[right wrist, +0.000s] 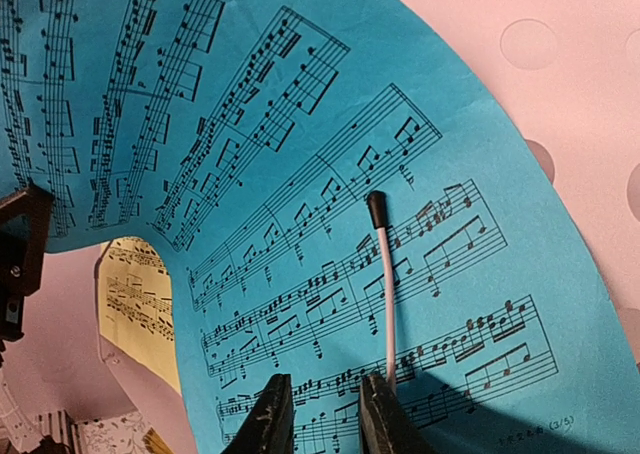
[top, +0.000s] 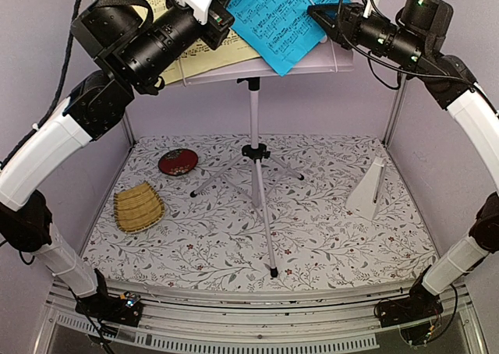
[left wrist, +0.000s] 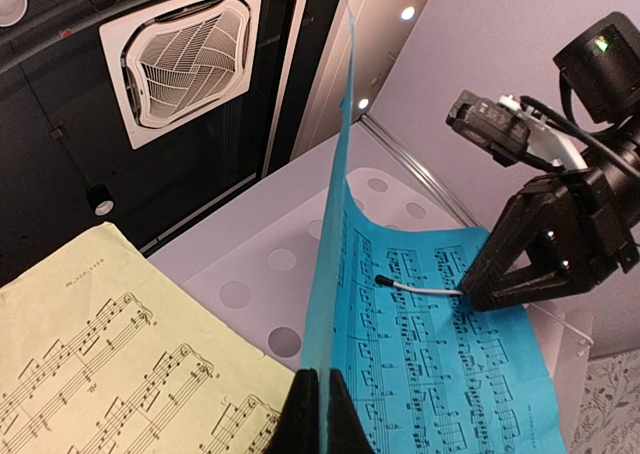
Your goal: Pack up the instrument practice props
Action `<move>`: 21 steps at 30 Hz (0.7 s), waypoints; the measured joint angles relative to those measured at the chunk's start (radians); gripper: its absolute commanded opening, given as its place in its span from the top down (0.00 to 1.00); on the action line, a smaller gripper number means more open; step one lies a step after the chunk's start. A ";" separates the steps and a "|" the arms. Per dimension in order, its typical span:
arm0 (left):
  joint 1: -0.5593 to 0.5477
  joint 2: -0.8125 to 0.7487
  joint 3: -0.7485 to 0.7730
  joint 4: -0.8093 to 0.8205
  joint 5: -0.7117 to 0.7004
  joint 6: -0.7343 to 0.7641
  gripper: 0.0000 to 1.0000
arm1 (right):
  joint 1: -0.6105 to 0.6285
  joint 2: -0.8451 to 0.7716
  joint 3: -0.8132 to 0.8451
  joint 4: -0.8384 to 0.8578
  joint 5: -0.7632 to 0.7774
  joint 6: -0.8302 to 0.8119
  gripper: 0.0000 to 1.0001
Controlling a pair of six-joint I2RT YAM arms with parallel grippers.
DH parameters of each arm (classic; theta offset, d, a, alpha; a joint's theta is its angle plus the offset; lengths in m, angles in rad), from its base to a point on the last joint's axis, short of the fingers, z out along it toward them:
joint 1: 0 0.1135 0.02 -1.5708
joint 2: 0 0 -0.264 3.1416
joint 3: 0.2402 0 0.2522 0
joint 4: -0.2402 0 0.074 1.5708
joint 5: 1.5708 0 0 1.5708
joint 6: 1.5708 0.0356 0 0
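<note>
Left gripper [left wrist: 318, 394] is clamped on the upturned edge of the blue music sheet [left wrist: 430, 354], light, floppy paper that would probably crease or tear if pulled sharply.

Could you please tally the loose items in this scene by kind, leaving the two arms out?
Music sheets: 2 (blue sheet, pale-yellow sheet)
Music stand: 1
White metronome: 1
Round red dish: 1
Yellow woven tray: 1
Total: 6
</note>
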 measured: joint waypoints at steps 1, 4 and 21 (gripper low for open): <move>0.000 0.000 0.000 0.000 0.000 0.000 1.00 | 0.002 0.004 0.004 0.000 0.011 -0.007 0.82; 0.000 0.000 0.000 -0.001 0.000 0.000 1.00 | 0.013 0.015 0.020 -0.001 0.053 -0.036 0.91; 0.001 0.000 0.000 0.000 0.000 0.000 1.00 | 0.040 0.025 0.031 0.000 0.091 -0.124 0.75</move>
